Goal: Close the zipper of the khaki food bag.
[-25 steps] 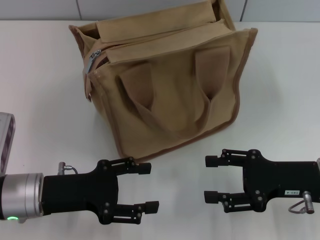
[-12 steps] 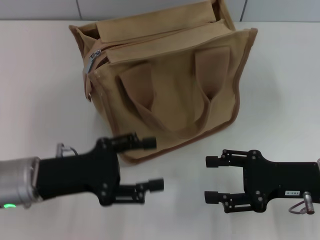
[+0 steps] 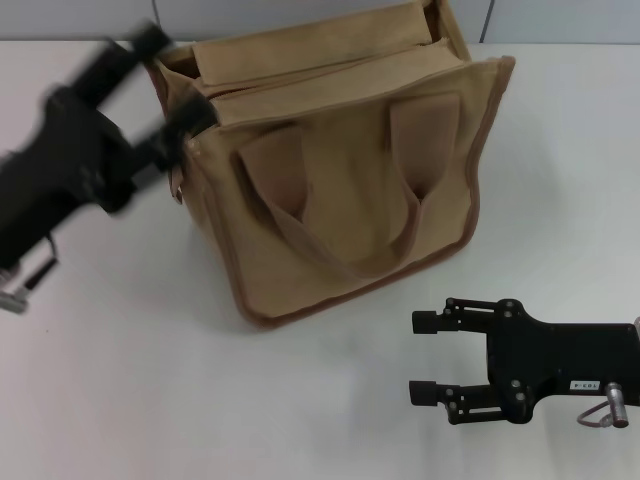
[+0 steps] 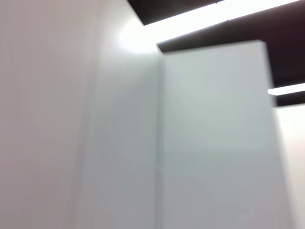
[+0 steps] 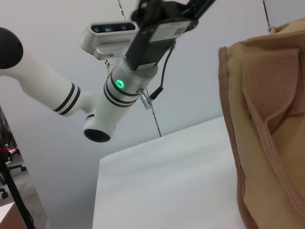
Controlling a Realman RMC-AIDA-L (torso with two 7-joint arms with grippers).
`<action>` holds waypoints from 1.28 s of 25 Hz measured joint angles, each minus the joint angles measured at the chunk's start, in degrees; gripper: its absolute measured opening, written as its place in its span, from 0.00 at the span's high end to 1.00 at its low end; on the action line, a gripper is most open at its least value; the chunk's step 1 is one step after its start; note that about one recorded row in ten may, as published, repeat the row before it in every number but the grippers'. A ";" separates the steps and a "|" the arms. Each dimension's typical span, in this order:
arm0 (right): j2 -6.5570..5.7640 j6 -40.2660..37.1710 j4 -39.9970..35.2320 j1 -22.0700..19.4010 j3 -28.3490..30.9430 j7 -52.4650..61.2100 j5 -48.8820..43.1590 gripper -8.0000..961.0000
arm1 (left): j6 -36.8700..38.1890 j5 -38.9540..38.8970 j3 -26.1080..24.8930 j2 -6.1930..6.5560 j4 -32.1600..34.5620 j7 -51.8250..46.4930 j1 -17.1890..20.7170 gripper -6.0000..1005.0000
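The khaki food bag (image 3: 340, 170) stands on the white table (image 3: 120, 380), handles lying over its near face; one side of it shows in the right wrist view (image 5: 267, 124). The tan zipper (image 3: 300, 82) runs along its top. My left gripper (image 3: 165, 90), motion-blurred, is open at the bag's left end, where the zipper starts; the silver pull tab is hidden behind its fingers. The left wrist view shows only pale walls and a dark ceiling with bright lights. My right gripper (image 3: 427, 358) is open and empty, low on the table in front of the bag's right corner.
A light wall with panel seams (image 3: 155, 18) runs behind the table's far edge. The left arm (image 5: 119, 83), with a green light, shows in the right wrist view beside the bag.
My left gripper has swung from the table's front edge up and back to the bag's top left end, still open. The right arm and the bag have not moved.
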 joint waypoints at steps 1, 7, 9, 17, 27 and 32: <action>0.00 0.01 0.00 -0.02 0.00 0.00 0.00 0.18 | -1.38 -1.96 -0.10 0.05 0.00 0.37 0.52 0.17; 0.00 0.05 0.00 -0.26 0.25 0.01 -0.02 0.18 | -10.90 -3.26 -0.25 1.58 1.76 3.29 3.79 0.17; 0.00 0.05 0.00 -0.26 0.33 0.01 -0.07 0.18 | -13.55 -0.21 -0.11 2.69 2.24 3.68 4.61 0.17; 0.00 0.05 0.00 -0.25 0.20 0.33 -0.13 0.18 | -19.08 10.83 -0.48 3.99 3.20 4.23 4.94 0.17; 0.00 0.03 0.00 -0.25 0.00 0.56 -0.14 0.18 | -24.39 11.82 -2.11 0.54 4.75 7.05 2.14 0.17; 0.00 -0.02 0.00 -0.25 0.28 0.59 -0.14 0.18 | -24.49 11.74 -7.03 0.08 4.39 9.61 1.98 0.17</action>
